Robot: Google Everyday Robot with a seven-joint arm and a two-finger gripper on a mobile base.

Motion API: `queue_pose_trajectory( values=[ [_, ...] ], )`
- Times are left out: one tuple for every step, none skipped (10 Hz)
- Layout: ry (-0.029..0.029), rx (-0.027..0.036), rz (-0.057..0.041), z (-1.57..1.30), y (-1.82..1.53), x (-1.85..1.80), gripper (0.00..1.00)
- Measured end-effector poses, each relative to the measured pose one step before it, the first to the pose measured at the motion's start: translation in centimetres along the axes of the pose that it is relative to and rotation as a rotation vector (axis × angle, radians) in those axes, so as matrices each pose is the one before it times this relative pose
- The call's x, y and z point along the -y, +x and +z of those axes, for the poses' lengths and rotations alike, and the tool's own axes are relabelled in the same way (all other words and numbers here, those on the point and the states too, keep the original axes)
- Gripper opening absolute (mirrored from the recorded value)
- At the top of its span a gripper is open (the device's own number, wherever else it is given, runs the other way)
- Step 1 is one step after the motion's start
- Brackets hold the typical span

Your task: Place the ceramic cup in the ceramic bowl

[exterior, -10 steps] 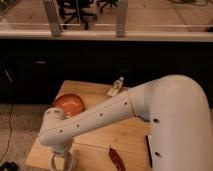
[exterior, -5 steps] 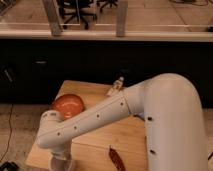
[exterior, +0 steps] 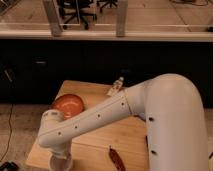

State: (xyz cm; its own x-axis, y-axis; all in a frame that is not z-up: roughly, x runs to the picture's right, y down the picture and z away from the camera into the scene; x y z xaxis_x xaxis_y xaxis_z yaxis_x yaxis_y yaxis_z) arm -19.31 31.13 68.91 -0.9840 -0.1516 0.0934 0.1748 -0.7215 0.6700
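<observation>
The arm [exterior: 100,117] bends down, claw [exterior: 59,151] at the ceramic cup [exterior: 61,163], grip state impossible to tell.

The ceramic bowl [exterior: 69,104], round, shallow and glossy orange-red, sits upright on the left side of the wooden table [exterior: 131,136], its near edge partly covered by the robot's arm. The ceramic cup [exterior: 62,164], small, pale and narrower than the bowl, stands mouth-up at the table's near left corner, apart from the bowl and cut off by the bottom of the view. The gripper [exterior: 59,155] sits directly over the cup's rim.
</observation>
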Motion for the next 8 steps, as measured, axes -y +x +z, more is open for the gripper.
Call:
queue_pose_trajectory(
  values=[
    [0.00124,-0.0095,0.00299,-0.265,-0.038,-0.15,0.0],
    [0.00138,-0.01219,0.0039,-0.375,-0.028,-0.155,0.0],
    [0.00059,-0.01574,0.00526,-0.488,-0.024,-0.171,0.0],
    [-0.00111,-0.01928,0.00741,-0.656,-0.004,-0.211,0.0],
    [-0.0008,-0.0175,0.00649,-0.576,0.045,-0.193,0.0],
    [-0.00285,-0.0224,0.01203,-0.947,0.128,-0.41,0.0],
    [-0.00166,-0.02254,0.01682,-0.838,0.075,-0.685,0.0],
    [-0.00132,-0.01475,0.01018,-0.56,0.157,-0.423,0.0]
  ],
)
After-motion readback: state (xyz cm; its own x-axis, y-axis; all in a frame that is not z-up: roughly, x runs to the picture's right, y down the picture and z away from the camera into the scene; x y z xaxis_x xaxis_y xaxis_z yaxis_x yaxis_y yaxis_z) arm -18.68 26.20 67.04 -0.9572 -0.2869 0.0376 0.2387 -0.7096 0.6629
